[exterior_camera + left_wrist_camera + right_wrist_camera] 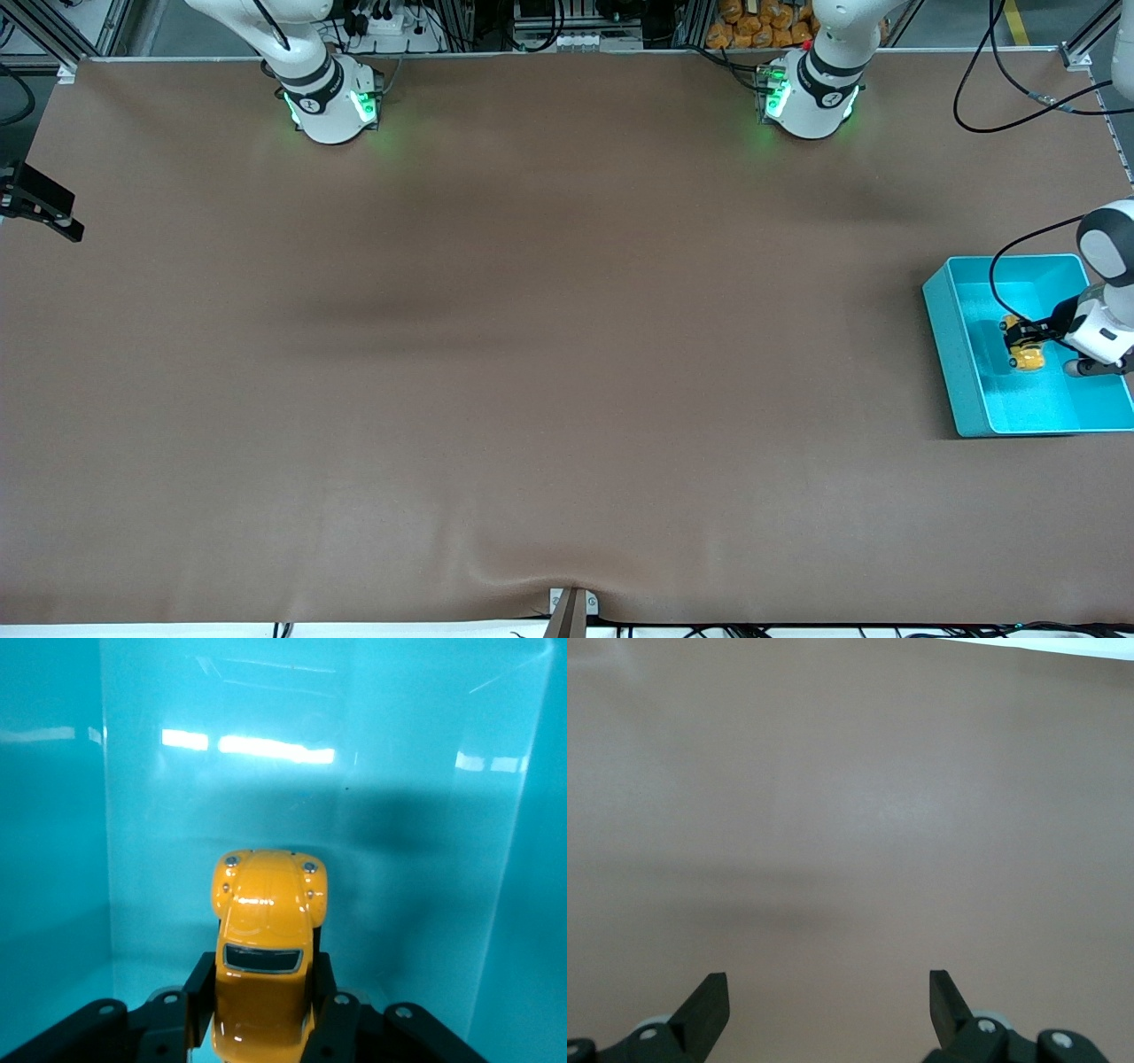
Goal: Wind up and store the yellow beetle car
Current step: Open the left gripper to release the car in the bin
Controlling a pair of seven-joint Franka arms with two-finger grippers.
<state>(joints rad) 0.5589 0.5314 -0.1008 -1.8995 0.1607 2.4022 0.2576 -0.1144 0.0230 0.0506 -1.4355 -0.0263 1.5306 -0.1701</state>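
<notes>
The yellow beetle car (1028, 357) is inside the turquoise bin (941, 306) at the left arm's end of the table. My left gripper (1019, 340) reaches down into the bin and is shut on the car. In the left wrist view the car (268, 921) sits between the two black fingers (200, 981), nose pointing away over the bin floor (399, 859). I cannot tell whether its wheels touch the floor. My right gripper (828, 988) is open and empty over bare brown table; its black fingers show at the left edge of the front view.
The bin's walls (53, 859) rise close around the left gripper. My right gripper (40, 211) sticks in at the table edge on the right arm's end. Both arm bases (332, 102) stand along the farthest edge.
</notes>
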